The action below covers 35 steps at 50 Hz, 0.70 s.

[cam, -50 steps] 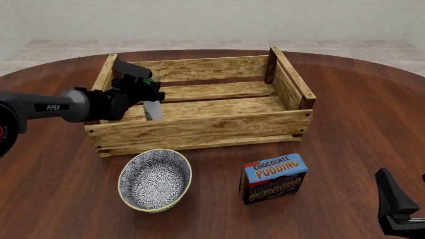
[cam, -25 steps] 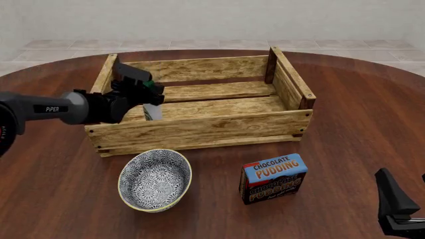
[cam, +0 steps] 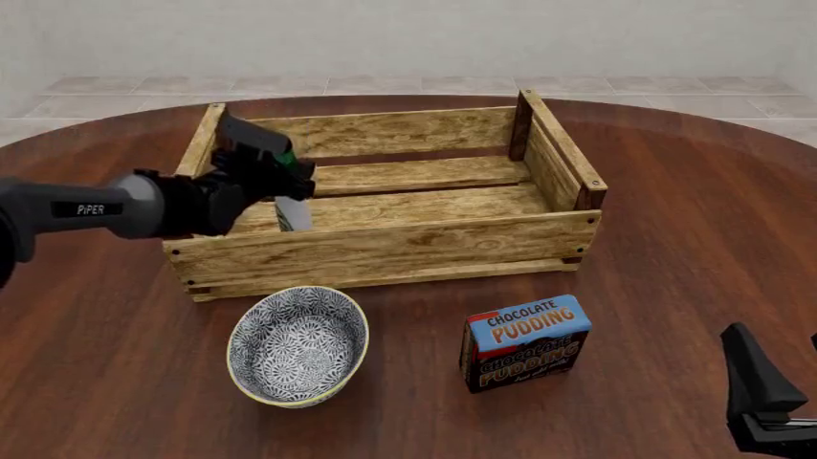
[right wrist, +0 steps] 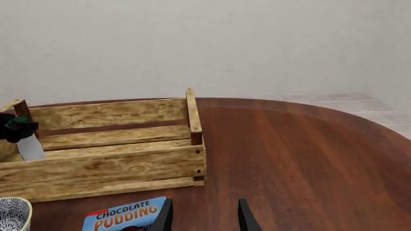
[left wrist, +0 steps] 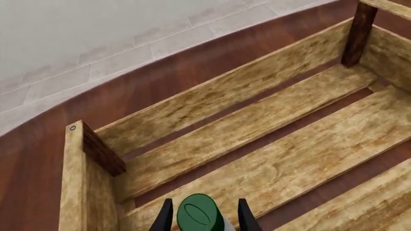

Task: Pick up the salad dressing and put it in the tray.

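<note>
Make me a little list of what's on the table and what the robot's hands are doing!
left gripper: open around the salad dressing, no longer holding it, inside the tray, left end
salad dressing cap: dark green, between the fingers
right gripper: open, holding nothing, low on the right
bowl: in front of the tray, holds nothing
chocolate pudding box: right of the bowl

Salad dressing base behind tray wall
</note>
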### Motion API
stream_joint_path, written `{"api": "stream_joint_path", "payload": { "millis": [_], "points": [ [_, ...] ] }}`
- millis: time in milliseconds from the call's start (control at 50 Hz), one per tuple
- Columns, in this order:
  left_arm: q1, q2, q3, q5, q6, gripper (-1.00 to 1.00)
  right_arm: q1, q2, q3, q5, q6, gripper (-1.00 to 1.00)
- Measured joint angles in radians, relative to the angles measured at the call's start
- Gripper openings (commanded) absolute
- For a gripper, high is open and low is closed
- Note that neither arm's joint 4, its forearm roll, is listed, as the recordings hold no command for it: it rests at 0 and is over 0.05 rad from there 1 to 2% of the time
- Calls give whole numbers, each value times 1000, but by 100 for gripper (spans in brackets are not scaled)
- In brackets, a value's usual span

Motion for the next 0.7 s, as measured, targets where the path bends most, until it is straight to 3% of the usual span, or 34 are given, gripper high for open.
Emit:
{"api": "stream_joint_path", "payload": {
  "millis": [700],
  "points": [
    [2, -107, 1, 53, 26, 100, 1, -1, 0, 1, -6, 100]
  ]
}}
